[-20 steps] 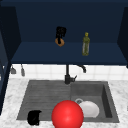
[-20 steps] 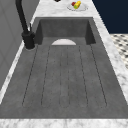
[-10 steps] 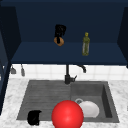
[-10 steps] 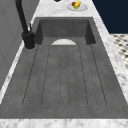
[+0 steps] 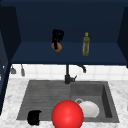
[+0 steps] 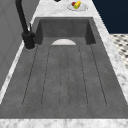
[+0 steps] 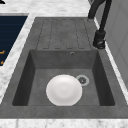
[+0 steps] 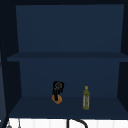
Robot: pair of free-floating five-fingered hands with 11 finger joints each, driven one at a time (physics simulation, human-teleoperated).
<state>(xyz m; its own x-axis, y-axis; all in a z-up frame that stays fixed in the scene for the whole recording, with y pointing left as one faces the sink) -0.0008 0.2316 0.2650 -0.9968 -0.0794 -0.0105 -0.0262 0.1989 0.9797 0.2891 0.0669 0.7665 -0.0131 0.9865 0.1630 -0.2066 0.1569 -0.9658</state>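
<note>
Bread roll (image 5: 57,47) is held above the cabinet shelf (image 5: 67,58), left of the bottle (image 5: 85,44), directly beneath the right hand (image 5: 57,36), whose fingers curl down around it.

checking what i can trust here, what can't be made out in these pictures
Orange-brown thing held in the right hand above the shelf: front and upper views, the right hand covers its top; what it is cannot be told.
White plate: front view, the red ball hides its left part; left side view, the basin's wall hides most of it.
Dish of fruit: left side view, too small to name its contents.
Left hand: front view, pose unreadable.
</note>
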